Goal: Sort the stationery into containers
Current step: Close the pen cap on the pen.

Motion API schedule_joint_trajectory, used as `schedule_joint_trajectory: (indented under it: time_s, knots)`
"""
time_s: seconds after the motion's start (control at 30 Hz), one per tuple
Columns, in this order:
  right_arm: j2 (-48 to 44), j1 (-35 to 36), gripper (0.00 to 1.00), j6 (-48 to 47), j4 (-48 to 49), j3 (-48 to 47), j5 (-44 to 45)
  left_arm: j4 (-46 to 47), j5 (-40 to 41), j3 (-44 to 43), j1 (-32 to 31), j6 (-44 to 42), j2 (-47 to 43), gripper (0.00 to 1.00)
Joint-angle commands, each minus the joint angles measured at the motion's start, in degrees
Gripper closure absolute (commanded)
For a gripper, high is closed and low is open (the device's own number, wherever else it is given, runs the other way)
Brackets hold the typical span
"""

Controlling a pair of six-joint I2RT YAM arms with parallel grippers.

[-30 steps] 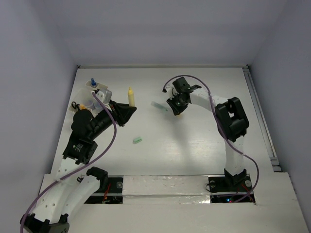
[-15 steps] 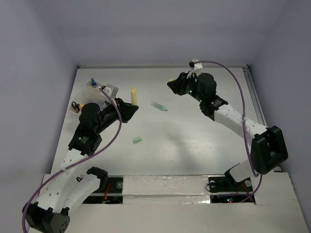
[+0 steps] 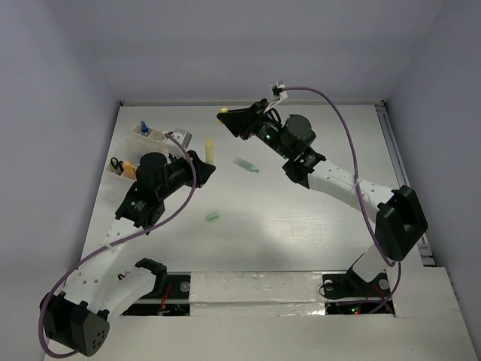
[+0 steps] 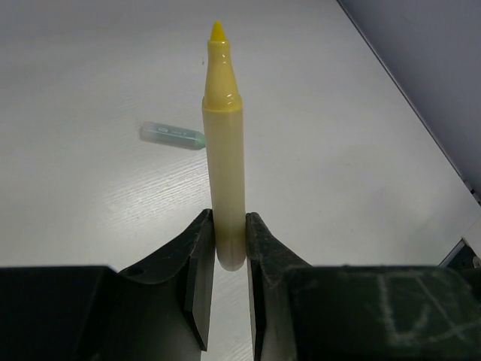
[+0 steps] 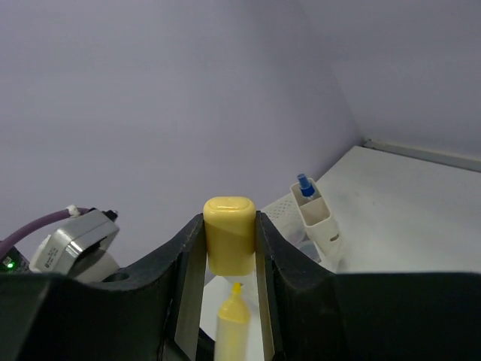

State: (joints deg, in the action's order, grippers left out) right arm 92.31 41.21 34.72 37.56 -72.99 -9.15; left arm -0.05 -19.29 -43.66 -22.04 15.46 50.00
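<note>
Near the left hand's clamped yellow marker, a yellow cap pinched in the right hand.

A pale cream barrel and a brighter yellow tip are shown by the yellow marker, which is clamped by the black left gripper; the cap seen above its tip is plain yellow. To the right of the yellow marker, a translucent green marker is seen on the white, faintly grained table, and a pale green marker cap on its near side. To its left, an off-white container is topped by a blue-capped pen, and purple cables are trailed over white-and-black arms.
</note>
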Motion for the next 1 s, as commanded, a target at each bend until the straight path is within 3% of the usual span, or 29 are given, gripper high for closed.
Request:
schedule_joint_trajectory:
  time_s: [0.0, 0.97]
  knots:
    - [1.20, 2.46, 1.00, -1.41, 3.75, -4.08, 2.38, 1.37, 1.79, -2.83, -0.81, -1.14, -0.16, 1.00]
    - [7.18, 6.34, 1.00, -3.52, 0.23, -5.93, 2.47, 1.11, 3.47, -3.54, -0.81, -1.84, -1.04, 1.00]
